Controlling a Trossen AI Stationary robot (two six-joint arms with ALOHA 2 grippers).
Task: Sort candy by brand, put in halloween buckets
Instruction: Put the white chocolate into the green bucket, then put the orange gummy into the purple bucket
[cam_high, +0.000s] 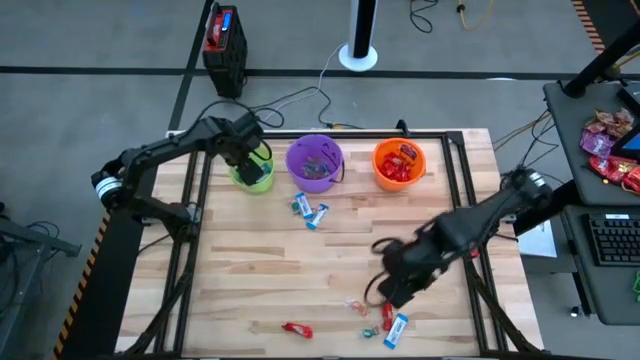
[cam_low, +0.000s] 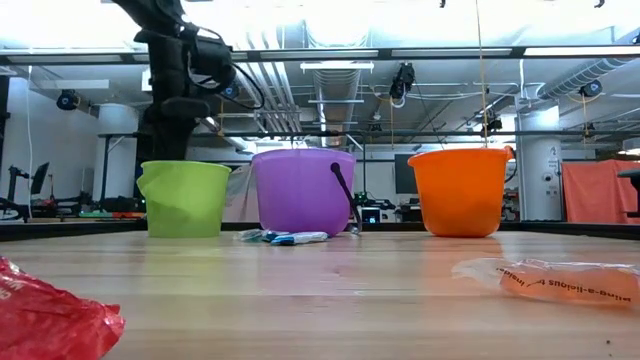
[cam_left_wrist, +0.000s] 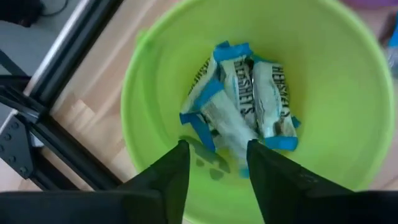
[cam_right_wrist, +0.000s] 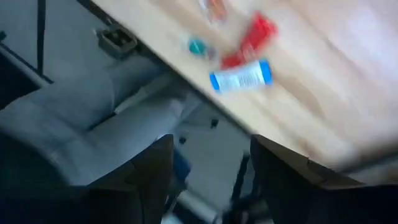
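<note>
The left gripper (cam_left_wrist: 214, 163) hangs right over the green bucket (cam_high: 255, 172), its fingers parted and holding nothing; below them several blue-and-white candies (cam_left_wrist: 239, 96) lie heaped on the bucket's floor. That drop looks done.

The purple bucket (cam_high: 316, 163) stands in the middle of the row, the orange bucket (cam_high: 400, 163) beyond it on the side away from the green one, with red wrappers inside. Just in front of the purple bucket two blue-and-white candies (cam_high: 309, 209) lie on the table (cam_high: 250, 270), nearer the left arm than the right.

The right gripper (cam_right_wrist: 211, 163) stands part open and empty, well in front of the orange bucket near the table's front edge. Just beyond it lie a blue-and-white candy (cam_right_wrist: 241, 77), a red candy (cam_right_wrist: 250, 40) and a small green candy (cam_right_wrist: 196, 46); the blue-and-white one's long axis runs more toward that edge than along it. I judge the right arm best placed for this cluster, though the edge leaves little room on that side. Another red candy (cam_high: 297, 329) lies apart, in front of the purple bucket, with open wood around it.
</note>
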